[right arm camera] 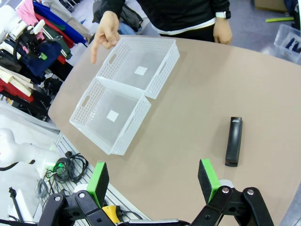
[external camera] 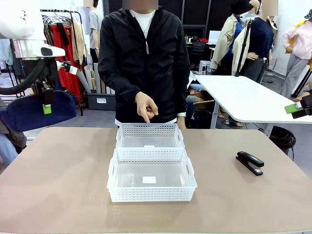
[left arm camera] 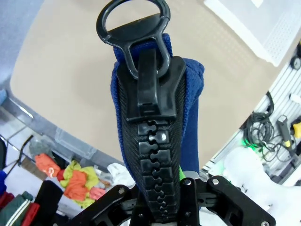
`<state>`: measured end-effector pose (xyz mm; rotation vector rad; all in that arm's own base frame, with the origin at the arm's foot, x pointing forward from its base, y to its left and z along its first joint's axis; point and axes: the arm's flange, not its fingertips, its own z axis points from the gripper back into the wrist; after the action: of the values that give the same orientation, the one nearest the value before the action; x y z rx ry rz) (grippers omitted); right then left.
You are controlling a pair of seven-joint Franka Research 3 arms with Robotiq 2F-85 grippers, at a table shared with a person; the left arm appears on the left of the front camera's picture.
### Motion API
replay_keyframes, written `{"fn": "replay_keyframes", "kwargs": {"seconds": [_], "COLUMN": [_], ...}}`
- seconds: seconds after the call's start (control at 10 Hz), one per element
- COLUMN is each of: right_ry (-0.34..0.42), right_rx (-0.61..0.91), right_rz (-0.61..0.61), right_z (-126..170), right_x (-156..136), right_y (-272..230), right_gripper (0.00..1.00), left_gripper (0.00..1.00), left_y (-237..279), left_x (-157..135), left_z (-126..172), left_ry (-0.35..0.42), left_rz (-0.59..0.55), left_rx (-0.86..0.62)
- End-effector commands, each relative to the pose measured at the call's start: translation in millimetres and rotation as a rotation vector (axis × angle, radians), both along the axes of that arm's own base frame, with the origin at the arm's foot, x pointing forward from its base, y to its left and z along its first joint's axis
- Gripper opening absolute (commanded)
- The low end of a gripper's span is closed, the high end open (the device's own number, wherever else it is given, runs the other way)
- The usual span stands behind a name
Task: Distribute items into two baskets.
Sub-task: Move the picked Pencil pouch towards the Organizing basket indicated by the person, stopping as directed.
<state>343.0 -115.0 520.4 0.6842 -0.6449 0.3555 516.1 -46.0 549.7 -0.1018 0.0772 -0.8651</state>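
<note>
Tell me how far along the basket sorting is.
Done: nothing; the near basket and far basket are empty. In hand: the left gripper holds the navy pouch in the air. Left: binning it, then the stapler lying on the table; the right gripper is open.

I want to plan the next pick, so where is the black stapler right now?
The stapler lies on the table at the robot's right in the front view, clear of the nearer basket, its closest neighbour.
</note>
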Motion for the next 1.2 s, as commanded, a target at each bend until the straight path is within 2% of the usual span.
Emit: {"fn": "replay_keyframes", "kwargs": {"seconds": [0.0, 0.2, 0.4, 0.8, 1.1], "right_ry": [-0.014, -0.014, -0.014, -0.014, -0.014], "right_rx": [-0.003, -0.003, -0.003, -0.003, -0.003], "right_rz": [0.01, 0.01, 0.01, 0.01, 0.01], "right_z": [1.1, 1.1, 1.1, 1.1, 1.1], "right_x": [1.2, 1.2, 1.2, 1.2, 1.2], "right_y": [-1.2, -1.2, -1.2, -1.2, -1.2], "right_gripper": [1.0, 1.0, 1.0, 1.0, 1.0], "left_gripper": [0.0, 0.0, 0.0, 0.0, 0.0], "left_y": [-1.1, -8.4, -16.1, -32.3, -50.4], "left_x": [-28.2, -45.0, -60.2, -81.3, -78.7], "left_z": [-10.7, -23.4, -32.0, -37.0, -45.3], "left_ry": [-0.023, -0.036, -0.038, -0.051, -0.026], "left_rz": [-0.075, -0.141, -0.255, -0.407, -0.467], "left_rx": [-0.032, -0.053, -0.09, -0.126, -0.127]}}
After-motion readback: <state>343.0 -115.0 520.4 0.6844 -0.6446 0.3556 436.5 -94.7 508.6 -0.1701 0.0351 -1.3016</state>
